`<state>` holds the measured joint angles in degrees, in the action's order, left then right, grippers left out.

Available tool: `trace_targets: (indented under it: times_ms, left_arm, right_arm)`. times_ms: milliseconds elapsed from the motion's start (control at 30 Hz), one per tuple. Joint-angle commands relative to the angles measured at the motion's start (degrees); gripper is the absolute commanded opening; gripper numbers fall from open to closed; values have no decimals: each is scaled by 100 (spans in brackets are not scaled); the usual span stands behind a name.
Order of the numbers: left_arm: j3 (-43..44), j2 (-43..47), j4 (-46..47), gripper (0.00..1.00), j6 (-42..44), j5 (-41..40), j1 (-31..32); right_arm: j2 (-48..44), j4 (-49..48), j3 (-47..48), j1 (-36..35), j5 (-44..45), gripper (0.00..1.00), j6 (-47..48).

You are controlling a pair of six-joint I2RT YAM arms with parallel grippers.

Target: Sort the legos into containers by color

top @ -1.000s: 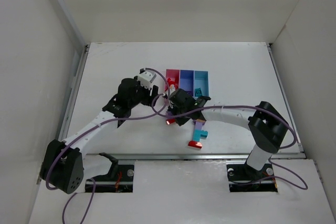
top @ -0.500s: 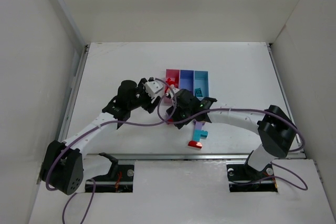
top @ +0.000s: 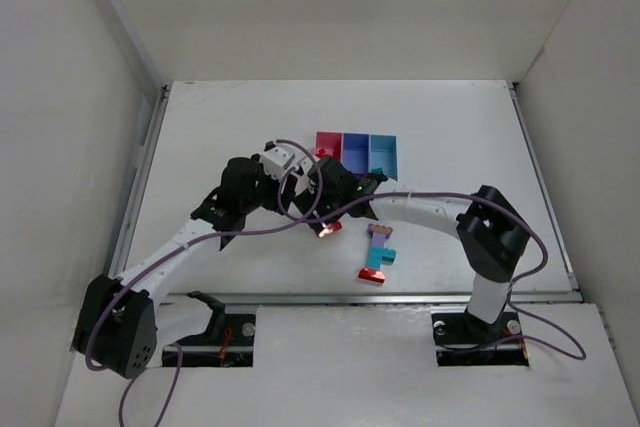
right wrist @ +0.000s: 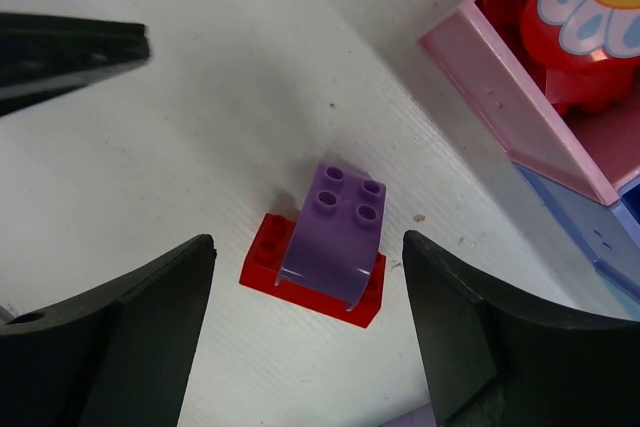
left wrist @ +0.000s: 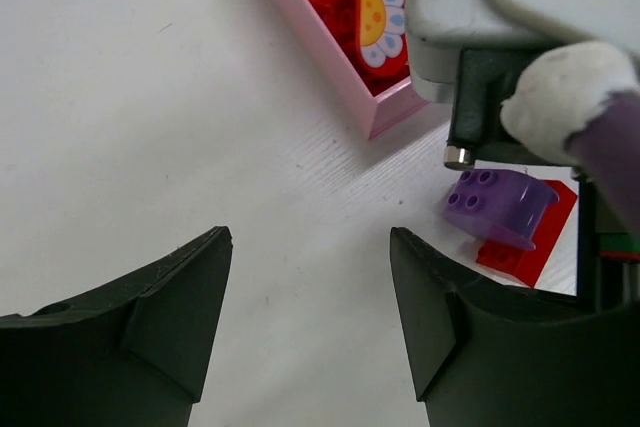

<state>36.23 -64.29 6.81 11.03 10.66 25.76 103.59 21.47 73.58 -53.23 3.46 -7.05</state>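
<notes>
A purple curved lego [right wrist: 340,232] sits stacked on a flat red lego [right wrist: 268,259], and the pair rests on the white table just in front of the pink container [right wrist: 500,97]. My right gripper [right wrist: 307,240] hangs open above this clump, a finger on either side and not touching it. My left gripper [left wrist: 310,237] is open over bare table with nothing between its fingers; the same clump [left wrist: 500,209] lies to its right. A red flower-printed lego [left wrist: 381,13] lies in the pink container [left wrist: 322,42]. A long multicolour clump [top: 378,255] lies nearer the front edge.
The three joined containers, pink [top: 328,141], purple-blue [top: 355,145] and light blue [top: 383,152], stand mid-table just behind both grippers. The arms' purple cables loop between the two wrists. White walls enclose the table on the left, right and back.
My right gripper went from shut to open and drew back toward the containers, leaving the red and purple clump on the table. The left gripper swung right, then back a little.
</notes>
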Motion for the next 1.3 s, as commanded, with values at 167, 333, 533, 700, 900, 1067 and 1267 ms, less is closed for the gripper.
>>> trace_targets:
  times_ms: [167,333,533,700,900,1067,1267]
  left_arm:
    - [-28,277,-153,61,-847,-503,-27]
    - [-81,277,-153,61,-848,-617,-27]
    - [-81,330,-101,61,-725,-670,-27]
    - [-29,330,-284,61,-663,-434,-27]
    - [305,435,-707,68,-663,383,-27]
    - [306,830,-207,76,-716,1182,-27]
    - [367,691,66,88,-593,2301,-27]
  right_arm:
    - [249,243,280,15,278,76,-104]
    - [249,348,280,15,278,55,-156]
    - [249,480,280,15,225,28,-156]
    - [5,595,280,15,330,0,-453]
    - [-988,524,25,15,909,0,-1245]
    - [-1658,524,77,15,1893,0,-2089]
    - [-1579,472,639,15,2238,0,-2257]
